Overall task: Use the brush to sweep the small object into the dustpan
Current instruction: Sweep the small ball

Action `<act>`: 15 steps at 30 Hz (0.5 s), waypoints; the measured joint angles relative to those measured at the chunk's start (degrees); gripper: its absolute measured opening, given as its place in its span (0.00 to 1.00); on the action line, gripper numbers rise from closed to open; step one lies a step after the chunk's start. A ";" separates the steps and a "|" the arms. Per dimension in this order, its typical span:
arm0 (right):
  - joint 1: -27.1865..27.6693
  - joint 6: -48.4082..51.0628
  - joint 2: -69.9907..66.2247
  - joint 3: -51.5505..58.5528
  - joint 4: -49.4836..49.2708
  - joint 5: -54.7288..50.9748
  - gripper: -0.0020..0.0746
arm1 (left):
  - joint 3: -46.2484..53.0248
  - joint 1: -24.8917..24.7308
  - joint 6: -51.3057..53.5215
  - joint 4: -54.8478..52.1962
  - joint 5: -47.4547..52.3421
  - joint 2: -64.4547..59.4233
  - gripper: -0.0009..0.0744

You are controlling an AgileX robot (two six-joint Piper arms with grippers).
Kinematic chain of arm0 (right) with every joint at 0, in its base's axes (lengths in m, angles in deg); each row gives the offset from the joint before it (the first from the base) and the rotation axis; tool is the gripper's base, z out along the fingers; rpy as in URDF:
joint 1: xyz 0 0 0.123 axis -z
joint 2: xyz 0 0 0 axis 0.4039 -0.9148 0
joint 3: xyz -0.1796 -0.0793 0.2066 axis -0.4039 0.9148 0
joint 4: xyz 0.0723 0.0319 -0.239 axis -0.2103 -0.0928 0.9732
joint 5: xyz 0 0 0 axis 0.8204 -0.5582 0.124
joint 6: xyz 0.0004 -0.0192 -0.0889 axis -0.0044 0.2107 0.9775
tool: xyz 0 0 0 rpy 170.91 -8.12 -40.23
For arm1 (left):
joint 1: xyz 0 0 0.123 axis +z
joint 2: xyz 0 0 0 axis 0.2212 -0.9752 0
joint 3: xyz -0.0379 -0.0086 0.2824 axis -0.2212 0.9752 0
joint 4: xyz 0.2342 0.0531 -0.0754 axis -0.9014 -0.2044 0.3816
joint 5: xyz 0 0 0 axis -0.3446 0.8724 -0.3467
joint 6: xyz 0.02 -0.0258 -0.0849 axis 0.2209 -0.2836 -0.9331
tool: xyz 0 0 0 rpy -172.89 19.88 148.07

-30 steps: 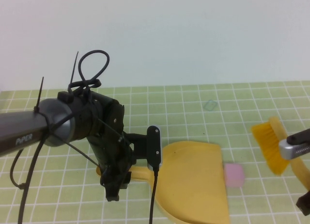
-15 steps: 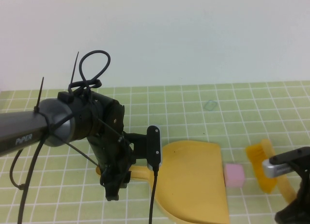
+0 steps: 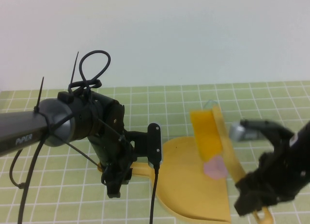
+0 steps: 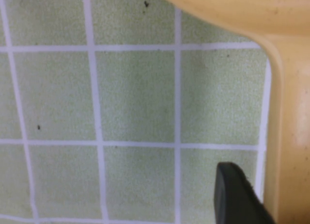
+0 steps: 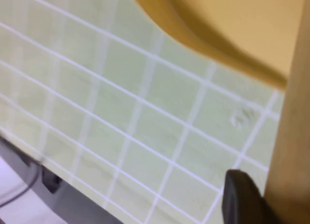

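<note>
Now the right gripper [image 3: 264, 197], at the near right, is clamped on the brush [image 3: 213, 134] handle, bristles over the dustpan [image 3: 186, 185]. Beneath them the pink object [image 3: 214, 168] sits at the pan's right edge. Left gripper [image 3: 115, 183] holds the pan's handle at its left.
</note>
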 joint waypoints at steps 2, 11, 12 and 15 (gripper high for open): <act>0.00 -1.06 1.02 -2.08 2.51 -1.09 0.02 | 0.00 0.00 0.00 0.00 0.00 0.00 0.30; 0.10 -13.33 -1.44 -1.64 24.18 -6.38 0.02 | 0.00 0.00 -0.13 0.00 0.00 0.00 0.30; 0.10 -13.33 -2.03 -0.85 23.84 -5.63 0.02 | 0.00 0.00 -0.13 0.00 0.00 -0.12 0.30; 0.10 -12.70 -4.10 1.47 22.18 -3.31 0.02 | 0.00 0.00 -0.13 0.10 -0.15 -0.77 0.30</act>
